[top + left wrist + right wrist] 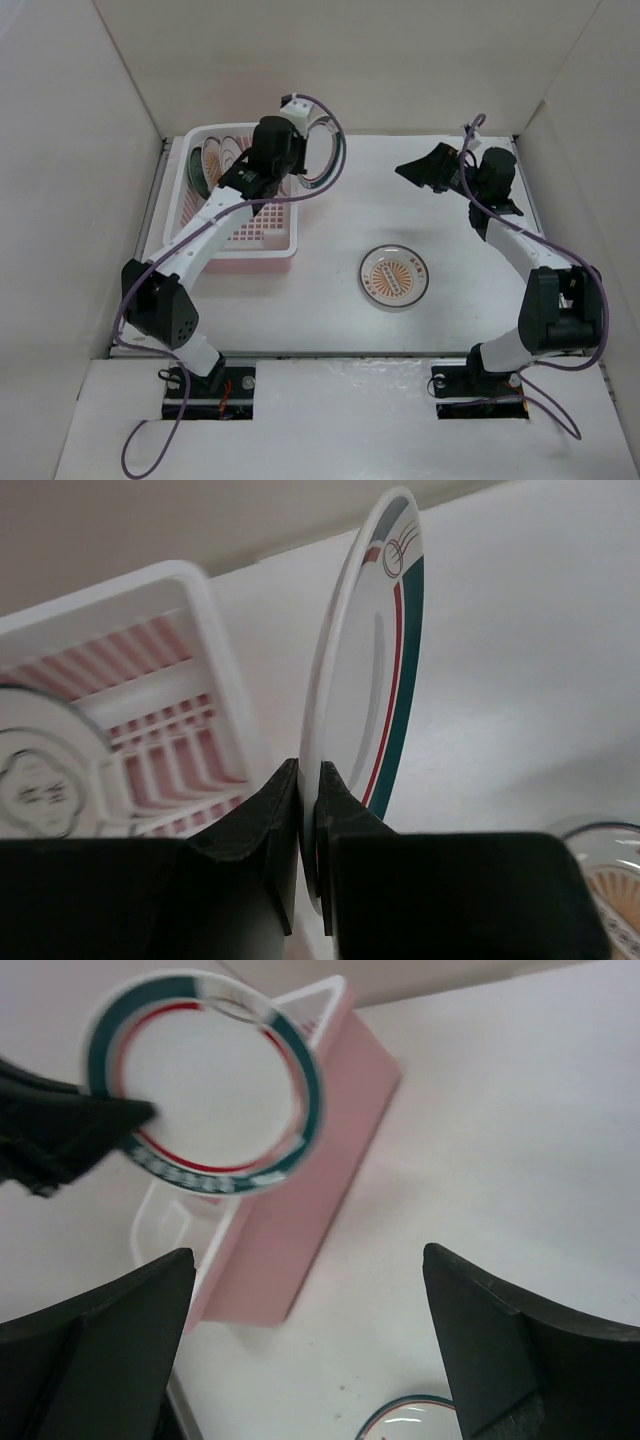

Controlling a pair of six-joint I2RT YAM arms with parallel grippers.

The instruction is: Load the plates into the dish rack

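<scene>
left gripper (pixel 308 780) pinches green-rimmed plate (pixel 370 660) upright beside dish rack (pixel 215 620) (right gripper (pixel 308 1260) spread wide, empty); next, probably lowering into a free slot.

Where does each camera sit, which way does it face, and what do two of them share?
Top external: above and behind the arms, looking down on the table; both show whole, with the dish rack and the sunburst plate.
Left wrist: on the left arm, looking along the left gripper, shut on the green-rimmed plate held on edge.
Right wrist: on the right arm, facing the rack between the fingers of the open right gripper.
Shared: both wrist views show that plate and the rack.
</scene>
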